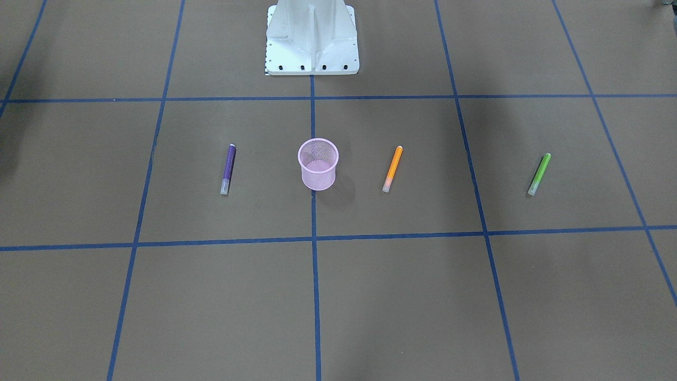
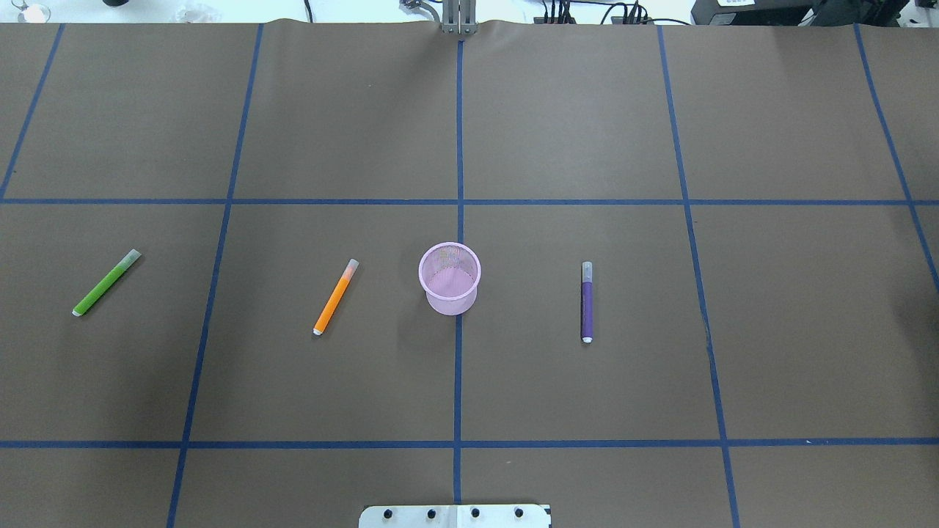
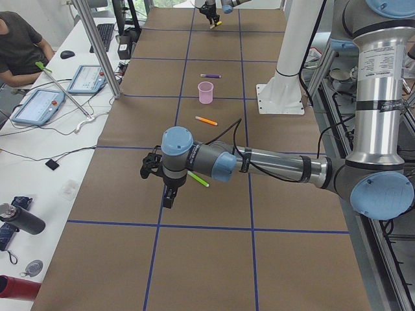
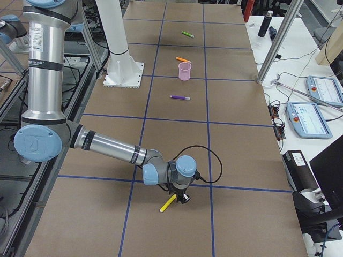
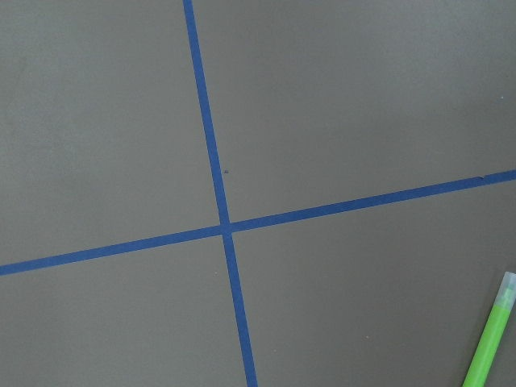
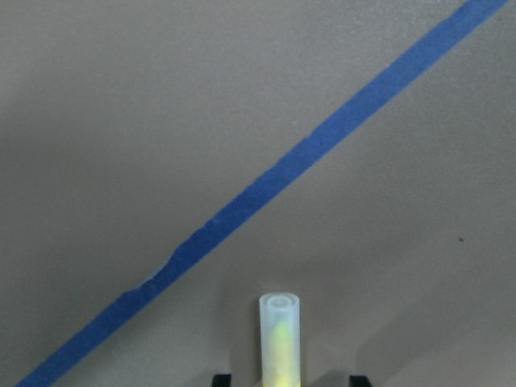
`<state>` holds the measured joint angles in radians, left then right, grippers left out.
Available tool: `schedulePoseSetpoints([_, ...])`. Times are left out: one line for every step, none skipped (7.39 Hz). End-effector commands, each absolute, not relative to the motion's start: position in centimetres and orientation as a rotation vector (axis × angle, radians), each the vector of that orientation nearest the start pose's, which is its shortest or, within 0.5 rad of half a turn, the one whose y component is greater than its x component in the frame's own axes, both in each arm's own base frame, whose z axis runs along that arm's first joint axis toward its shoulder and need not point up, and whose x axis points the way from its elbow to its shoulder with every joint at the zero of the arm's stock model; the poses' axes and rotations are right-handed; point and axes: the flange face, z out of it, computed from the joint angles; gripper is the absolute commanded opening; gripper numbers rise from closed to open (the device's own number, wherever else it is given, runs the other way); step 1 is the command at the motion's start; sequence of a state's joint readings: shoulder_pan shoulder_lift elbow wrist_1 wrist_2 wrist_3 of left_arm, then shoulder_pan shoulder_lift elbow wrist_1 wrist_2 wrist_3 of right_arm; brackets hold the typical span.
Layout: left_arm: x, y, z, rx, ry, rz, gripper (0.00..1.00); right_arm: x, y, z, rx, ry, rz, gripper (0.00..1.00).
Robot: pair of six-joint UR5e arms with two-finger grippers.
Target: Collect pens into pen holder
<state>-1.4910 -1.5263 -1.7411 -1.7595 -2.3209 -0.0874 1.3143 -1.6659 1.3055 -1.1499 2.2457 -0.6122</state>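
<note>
Right wrist-mounted view: two dark fingertips (image 6: pixel 222 380) straddle a slim yellow pen (image 6: pixel 280 334) with a translucent pale cap.

Only slivers of the right gripper's (image 4: pixel 183 198) fingertips show, one on each side of the pen. Brown paper-covered table (image 6: pixel 121 121) is visible between each tip and the barrel, so the jaws stand wider than the pen and neither is seen touching it. The left gripper (image 3: pixel 153 167) shows only from the table's end, so whether its fingers are spread or closed cannot be told; the slim green pen (image 2: pixel 106 283) lies flat near it. Well apart from both grippers, the small pink wire-mesh pen holder (image 2: pixel 450 302) stands upright on the centre blue tape line (image 2: pixel 458 147). The orange pen (image 2: pixel 336 297) lies flat on the robot's left of it and the purple pen (image 2: pixel 587 302) on the robot's right, neither touching it.
</note>
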Motion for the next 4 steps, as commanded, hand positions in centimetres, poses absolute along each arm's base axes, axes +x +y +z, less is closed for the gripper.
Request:
schedulePoseSetpoints([-2.63, -49.12, 57.63, 0.236, 0.766, 0.111, 1.00, -4.11, -43.47, 79.56, 0.181, -0.675, -0.856, 0.58])
schedulePoseSetpoints([-2.63, -49.12, 57.63, 0.237, 0.766, 0.112, 1.00, -4.14, -43.33, 79.86, 0.173, -0.677, -0.855, 0.58])
schedulePoseSetpoints([-2.63, -49.12, 57.63, 0.237, 0.766, 0.112, 1.00, -4.14, -43.33, 79.86, 0.173, -0.677, -0.855, 0.58])
schedulePoseSetpoints([-2.63, -49.12, 57.63, 0.237, 0.766, 0.112, 1.00, -4.13, -43.30, 79.93, 0.172, -0.677, -0.854, 0.57])
